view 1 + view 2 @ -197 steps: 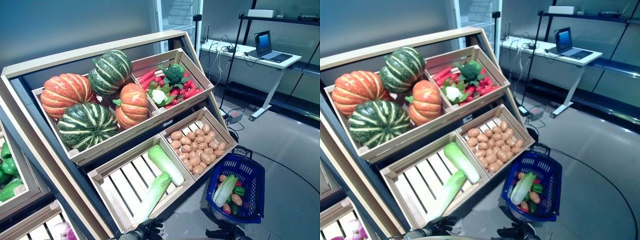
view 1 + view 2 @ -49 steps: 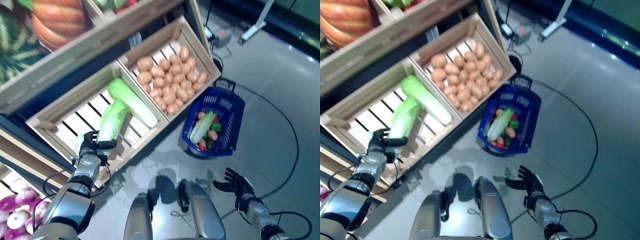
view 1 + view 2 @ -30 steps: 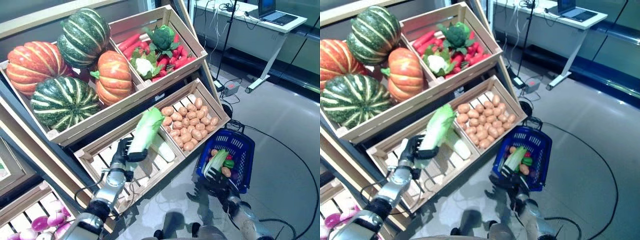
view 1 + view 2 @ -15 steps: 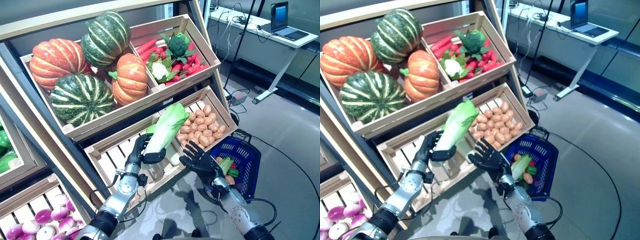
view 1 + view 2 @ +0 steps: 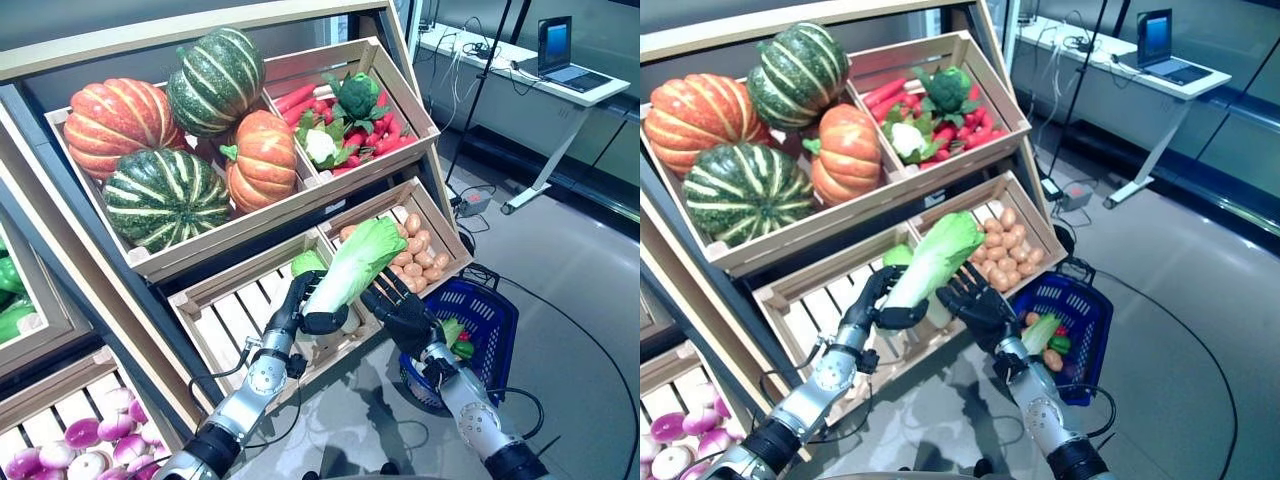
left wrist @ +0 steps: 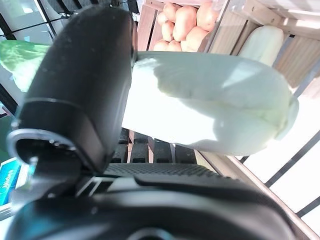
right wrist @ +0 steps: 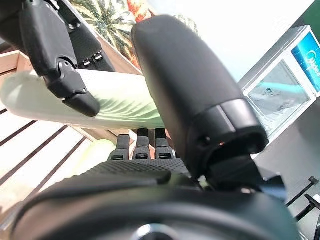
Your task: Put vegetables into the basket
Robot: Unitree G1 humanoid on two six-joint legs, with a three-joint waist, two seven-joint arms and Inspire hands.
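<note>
A long napa cabbage (image 5: pixel 356 260) with a white base and green leaves is lifted in front of the lower crates, leaves pointing up and to the right. My left hand (image 5: pixel 304 304) is shut on its white base (image 6: pixel 210 105), thumb across it. My right hand (image 5: pixel 404 310) is open beside it, its straight fingers (image 7: pixel 137 140) under the stalk (image 7: pixel 115 105) on the basket side. The blue basket (image 5: pixel 503 312) stands on the floor at the lower right, holding another cabbage and small vegetables. A second cabbage (image 5: pixel 308 263) lies in the slatted crate (image 5: pixel 225 315) behind my left hand.
The sloping wooden stand carries a potato crate (image 5: pixel 418 243) next to the basket, pumpkins (image 5: pixel 165 195) above, and a crate of carrots, broccoli and cauliflower (image 5: pixel 345 120). Purple onions (image 5: pixel 60 455) lie at the lower left. A desk with a laptop (image 5: pixel 555 45) stands behind.
My left hand has lifted the cabbage up out of the crate. My right hand has risen and closed in against the cabbage's stalk.
</note>
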